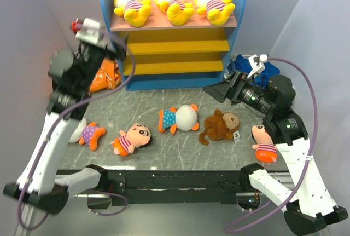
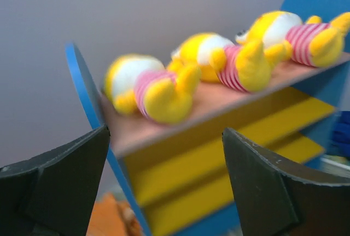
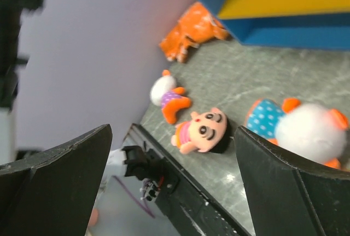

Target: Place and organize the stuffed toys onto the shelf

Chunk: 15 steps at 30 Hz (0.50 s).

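The shelf (image 1: 172, 44) stands at the back, with blue sides, a pink top board and yellow lower boards. Three yellow striped toys (image 1: 172, 5) lie on its top board; they also show in the left wrist view (image 2: 164, 85). My left gripper (image 1: 119, 50) is open and empty, raised by the shelf's (image 2: 180, 165) left side. On the table lie a purple-dotted doll (image 1: 90, 133), a black-haired striped doll (image 1: 131, 139), a blue-dotted doll (image 1: 178, 118), a brown monkey (image 1: 221, 125) and another striped doll (image 1: 264, 144). My right gripper (image 1: 216, 90) is open and empty above the table, right of the shelf's base.
An orange-and-white cloth (image 1: 104, 77) lies left of the shelf, and a dark blue cloth (image 1: 246, 66) lies right of it. Grey walls close in both sides. The right wrist view shows the black-haired doll (image 3: 205, 132), the purple-dotted doll (image 3: 169, 96) and the table's black front edge (image 3: 180, 186).
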### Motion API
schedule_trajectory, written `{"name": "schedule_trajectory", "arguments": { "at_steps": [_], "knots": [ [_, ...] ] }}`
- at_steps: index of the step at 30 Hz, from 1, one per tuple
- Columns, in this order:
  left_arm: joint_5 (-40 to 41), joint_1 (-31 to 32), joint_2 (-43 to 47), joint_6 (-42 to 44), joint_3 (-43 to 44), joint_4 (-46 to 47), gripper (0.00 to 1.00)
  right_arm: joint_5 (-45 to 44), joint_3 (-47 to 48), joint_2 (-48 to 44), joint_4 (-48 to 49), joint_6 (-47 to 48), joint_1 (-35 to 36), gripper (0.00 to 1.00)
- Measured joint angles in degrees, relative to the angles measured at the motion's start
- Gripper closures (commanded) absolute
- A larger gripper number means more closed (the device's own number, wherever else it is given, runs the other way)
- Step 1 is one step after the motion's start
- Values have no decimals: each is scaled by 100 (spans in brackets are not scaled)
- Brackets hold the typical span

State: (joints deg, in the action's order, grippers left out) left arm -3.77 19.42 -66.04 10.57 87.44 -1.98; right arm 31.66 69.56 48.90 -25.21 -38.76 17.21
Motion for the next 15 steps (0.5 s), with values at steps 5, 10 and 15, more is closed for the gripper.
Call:
{"name": "schedule_trajectory", "arguments": {
  "at_steps": [5, 10, 15],
  "knots": [
    [409, -4, 1421, -1757, -1864, -151, 5, -297, -608, -144, -74, 66, 0, 0],
    [946, -4, 2135, -3567, -2863, -892, 6, -476, -1121, -389, -140, 122, 0, 0],
    [1847, -4, 2076, -5379, -3195, -2479, 6, -551, -1596, -450, -81, 227, 0, 7]
  ]
}}
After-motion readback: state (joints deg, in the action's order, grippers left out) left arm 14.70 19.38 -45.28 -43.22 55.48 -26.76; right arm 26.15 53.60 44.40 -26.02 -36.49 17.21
